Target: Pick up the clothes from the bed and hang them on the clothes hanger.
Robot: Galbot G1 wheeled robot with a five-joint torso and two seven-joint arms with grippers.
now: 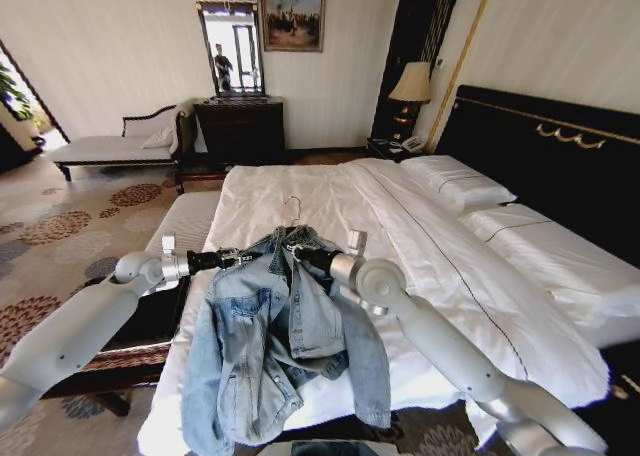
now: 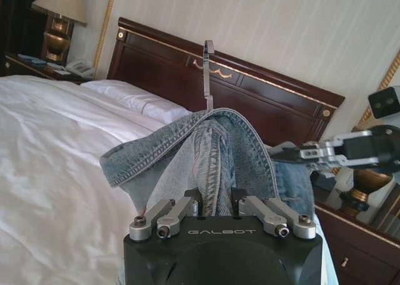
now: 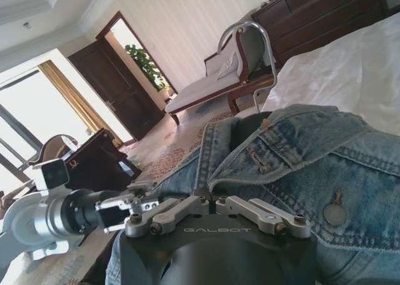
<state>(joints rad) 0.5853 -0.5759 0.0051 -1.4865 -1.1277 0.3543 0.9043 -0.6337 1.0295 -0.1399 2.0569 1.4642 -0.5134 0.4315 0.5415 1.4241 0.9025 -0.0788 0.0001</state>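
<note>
Denim is pinched in the right gripper only. Left gripper (image 1: 240, 258), reaching in from the left, has its fingers (image 2: 190, 204) part open around a fold of the denim jacket (image 1: 275, 341) at the left shoulder. Right gripper (image 1: 298, 255), entering from the right, is clenched on the jacket's front opening edge beside the collar (image 3: 215, 157). Between the two grippers the garment hangs open-fronted, raised above the near edge of the bed (image 1: 330, 201), its sleeves and hem draping down toward the near side. The clothes hanger's silver hook (image 1: 292, 210) stands upright out of the collar, in line with the right gripper's fingertips; the hanger's black frame is hidden inside the jacket. White pillows (image 1: 455, 181) lie far right against the headboard (image 1: 545, 141).
</note>
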